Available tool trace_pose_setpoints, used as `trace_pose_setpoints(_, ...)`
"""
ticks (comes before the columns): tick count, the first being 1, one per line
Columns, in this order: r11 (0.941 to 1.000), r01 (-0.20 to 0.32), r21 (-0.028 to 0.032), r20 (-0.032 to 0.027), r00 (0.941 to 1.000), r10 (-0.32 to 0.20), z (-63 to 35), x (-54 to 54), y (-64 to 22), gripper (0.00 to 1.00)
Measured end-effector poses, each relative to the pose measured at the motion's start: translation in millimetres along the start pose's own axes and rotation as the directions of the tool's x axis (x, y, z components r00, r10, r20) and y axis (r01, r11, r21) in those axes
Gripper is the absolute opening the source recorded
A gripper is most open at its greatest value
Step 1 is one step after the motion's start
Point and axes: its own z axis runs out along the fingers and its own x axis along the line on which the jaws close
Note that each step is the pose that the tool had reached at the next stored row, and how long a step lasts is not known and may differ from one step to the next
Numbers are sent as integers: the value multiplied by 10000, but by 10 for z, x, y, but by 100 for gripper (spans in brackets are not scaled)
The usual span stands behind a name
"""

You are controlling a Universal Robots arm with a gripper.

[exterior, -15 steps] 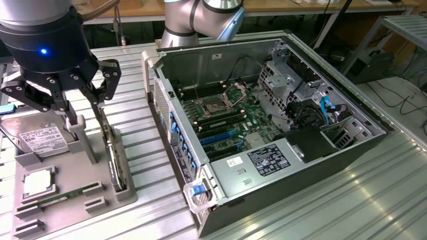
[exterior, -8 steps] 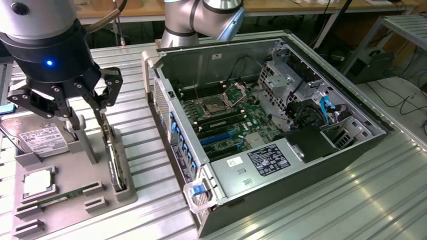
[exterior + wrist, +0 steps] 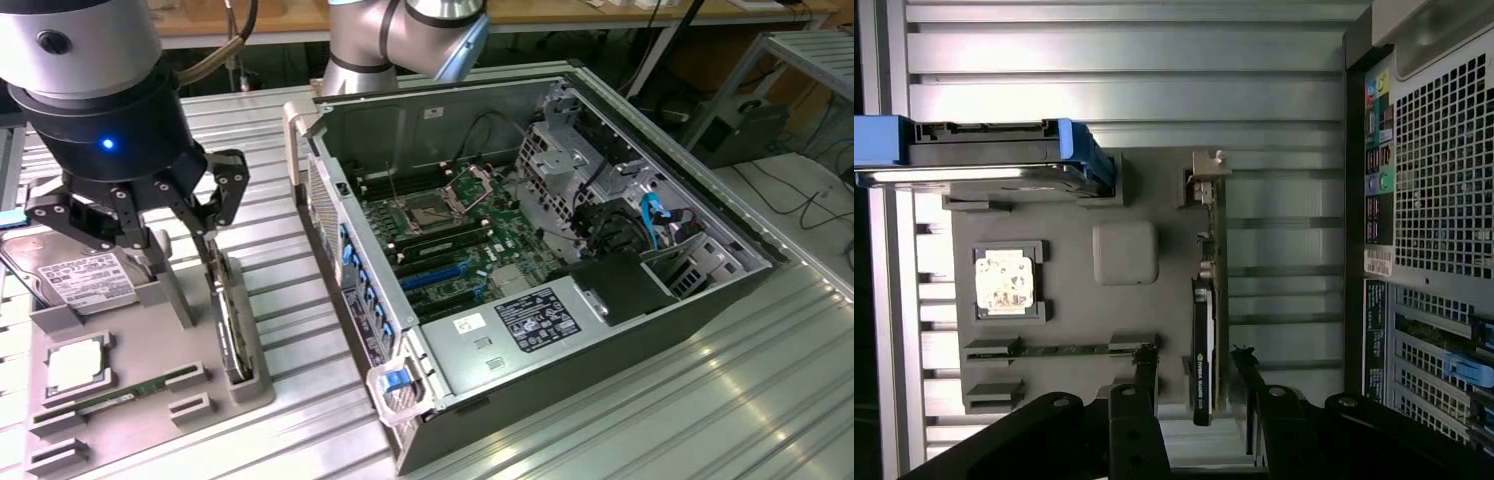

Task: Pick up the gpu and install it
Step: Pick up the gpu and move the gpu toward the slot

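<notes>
The claw (image 3: 150, 215) hangs over the gray tray (image 3: 140, 345). Its 2 fingers (image 3: 1145, 375) are apart and hold nothing. The gpu (image 3: 1203, 345) stands on its thin edge in a slot at the side of the tray nearest the case (image 3: 441, 120). In the wrist view the card sits in the gap between the 2 fingers, so the claw looks lined up over it. I cannot tell if a finger is touching it.

Here is what I think could go wrong:

1. The card is very thin. If the claw goes down a bit to one side, a finger could land on the top edge and push the card hard into the tray.
2. The fingers are near the black fan end, far from the silver bracket (image 3: 1206, 175). A grip that far off the middle could let the card tip or swing when it comes up.
3. A tight squeeze on the fan could hurt it, and a soft squeeze could let the card slip.
4. The hard drive (image 3: 80, 275) is close to the other finger and could get bumped.
5. A tilted card could hit the case wall, or miss the narrow slot on the board (image 3: 441, 240)
</notes>
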Motion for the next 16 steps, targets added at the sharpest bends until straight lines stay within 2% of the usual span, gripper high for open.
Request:
trace_pose_setpoints(1, 10000, 2, 38, 2, 10000, -2, 13, -3, -1, 42)
trace_pose_setpoints(2, 10000, 3, 43, -1, 10000, -3, 31, -12, 0, 42)
trace_pose_setpoints(6, 10000, 2, 44, -18, 10000, -2, 118, -64, 0, 42)
trace_pose_setpoints(16, 10000, 1, 44, -19, 10000, -1, 299, -79, -23, 42)
